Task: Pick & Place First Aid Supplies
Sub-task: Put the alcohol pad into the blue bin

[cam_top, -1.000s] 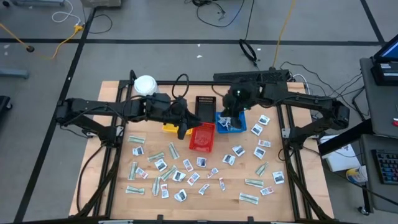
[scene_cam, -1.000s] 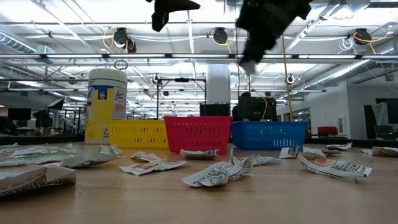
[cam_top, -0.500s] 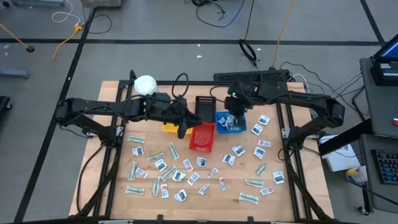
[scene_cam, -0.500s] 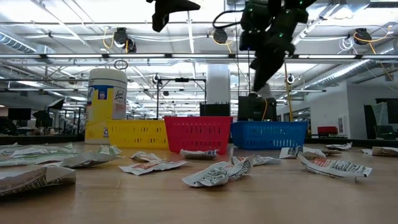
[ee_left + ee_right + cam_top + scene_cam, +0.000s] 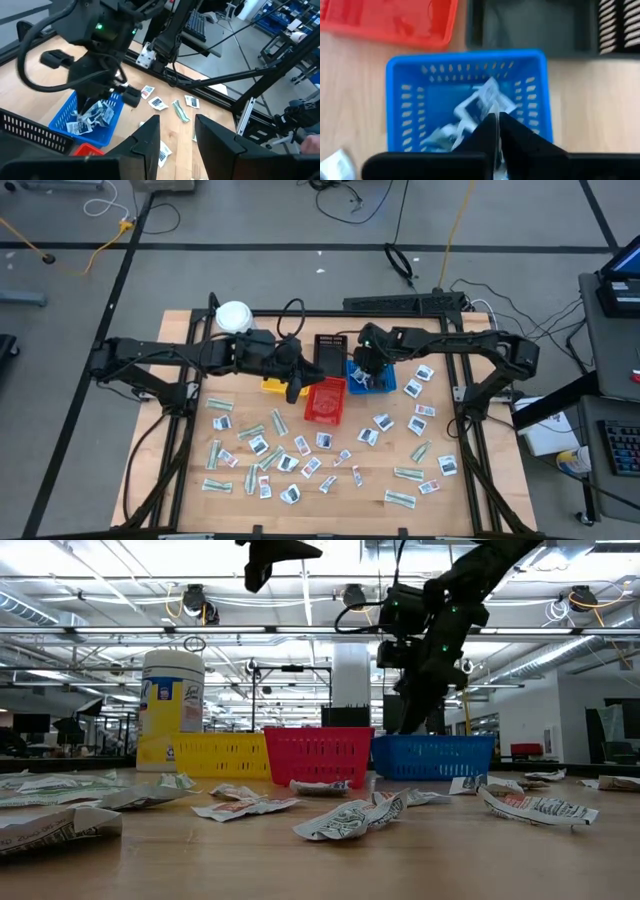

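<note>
My right gripper (image 5: 496,131), nearly closed on a white packet (image 5: 487,100), hangs over the blue tray (image 5: 400,95); packets (image 5: 300,455) litter the wooden bench (image 5: 180,330); my left gripper (image 5: 177,132), part open, holds nothing.

A pale wooden desk (image 5: 180,510) stands on a grey floor (image 5: 250,220) crossed by dark tape lines, with loose cables (image 5: 345,195) trailing over it. Beyond, a white column (image 5: 351,675) rises under a ceiling of pipes and long strip lights (image 5: 560,648)
</note>
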You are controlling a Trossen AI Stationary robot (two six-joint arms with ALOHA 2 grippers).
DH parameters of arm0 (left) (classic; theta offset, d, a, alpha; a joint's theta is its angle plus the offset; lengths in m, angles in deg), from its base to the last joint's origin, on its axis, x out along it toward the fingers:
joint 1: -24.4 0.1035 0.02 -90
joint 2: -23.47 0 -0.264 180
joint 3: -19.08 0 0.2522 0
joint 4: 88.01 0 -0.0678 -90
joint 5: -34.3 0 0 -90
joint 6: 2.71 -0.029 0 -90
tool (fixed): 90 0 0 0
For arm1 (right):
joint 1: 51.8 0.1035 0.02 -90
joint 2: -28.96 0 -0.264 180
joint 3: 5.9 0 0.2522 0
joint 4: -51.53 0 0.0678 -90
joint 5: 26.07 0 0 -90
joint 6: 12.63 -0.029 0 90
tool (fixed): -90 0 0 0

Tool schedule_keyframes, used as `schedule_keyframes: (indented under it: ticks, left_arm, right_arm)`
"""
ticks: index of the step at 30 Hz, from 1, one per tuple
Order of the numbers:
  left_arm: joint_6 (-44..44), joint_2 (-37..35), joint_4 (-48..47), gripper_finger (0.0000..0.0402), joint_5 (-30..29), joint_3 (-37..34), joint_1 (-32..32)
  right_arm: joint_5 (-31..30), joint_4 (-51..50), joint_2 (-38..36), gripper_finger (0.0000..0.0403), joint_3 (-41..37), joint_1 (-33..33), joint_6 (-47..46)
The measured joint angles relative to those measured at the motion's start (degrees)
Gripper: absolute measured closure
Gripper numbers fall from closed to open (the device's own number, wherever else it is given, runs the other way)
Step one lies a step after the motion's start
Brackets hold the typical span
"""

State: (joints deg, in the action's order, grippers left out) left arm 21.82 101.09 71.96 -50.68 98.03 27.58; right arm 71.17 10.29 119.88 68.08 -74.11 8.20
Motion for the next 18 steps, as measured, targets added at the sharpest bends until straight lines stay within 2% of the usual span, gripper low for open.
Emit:
schedule_keyframes:
  ticks: [3, 9, 13, 18]
  left_arm:
    - [0.00, 0.00, -0.05, 0.0273, 0.00, 0.00, -0.04]
    - [0.82, 0.00, -0.03, 0.0273, 0.00, 0.00, -0.04]
    - [10.63, 0.00, -1.06, 0.0273, -0.15, 0.00, -0.07]
    - [24.95, 0.00, -5.78, 0.0273, -0.57, 0.00, -1.03]
  right_arm:
    - [0.23, 0.02, -0.07, 0.0351, -0.03, 0.02, -0.95]
    - [0.25, -0.57, -0.85, 0.0260, -0.02, 0.04, -2.86]
    - [0.25, 1.18, -1.33, 0.0219, -0.01, 0.26, -6.53]
    - [0.28, 3.43, -2.61, 0.0198, 0.03, 0.59, -13.43]
